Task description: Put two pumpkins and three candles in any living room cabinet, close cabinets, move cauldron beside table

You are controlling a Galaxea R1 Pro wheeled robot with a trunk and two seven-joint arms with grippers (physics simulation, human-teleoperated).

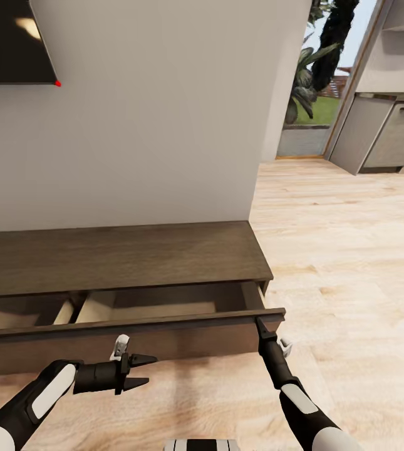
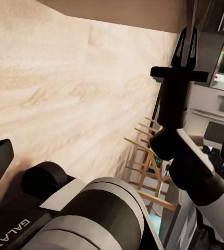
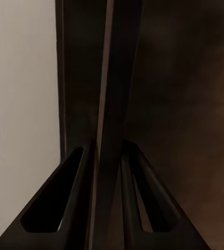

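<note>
The long, low, dark brown cabinet (image 1: 114, 257) stands against the pale wall. One of its drawers is pulled out, and what shows of the pale wood interior (image 1: 164, 302) is bare. My right gripper (image 1: 259, 326) is at the right end of the drawer front (image 1: 164, 341). In the right wrist view its fingers (image 3: 49, 213) straddle the thin dark panel (image 3: 112, 104), shut on it. My left gripper (image 1: 145, 369) hovers open and empty in front of the drawer, pointing right. The left wrist view shows my right gripper (image 2: 187, 47) from the side. Pumpkins, candles and cauldron are out of view.
A black TV (image 1: 7, 37) hangs on the wall above the cabinet. Light plank floor (image 1: 352, 282) stretches to the right towards a doorway with grey kitchen units (image 1: 389, 138) and a window with plants (image 1: 314, 69). A wooden slatted frame (image 2: 148, 166) appears in the left wrist view.
</note>
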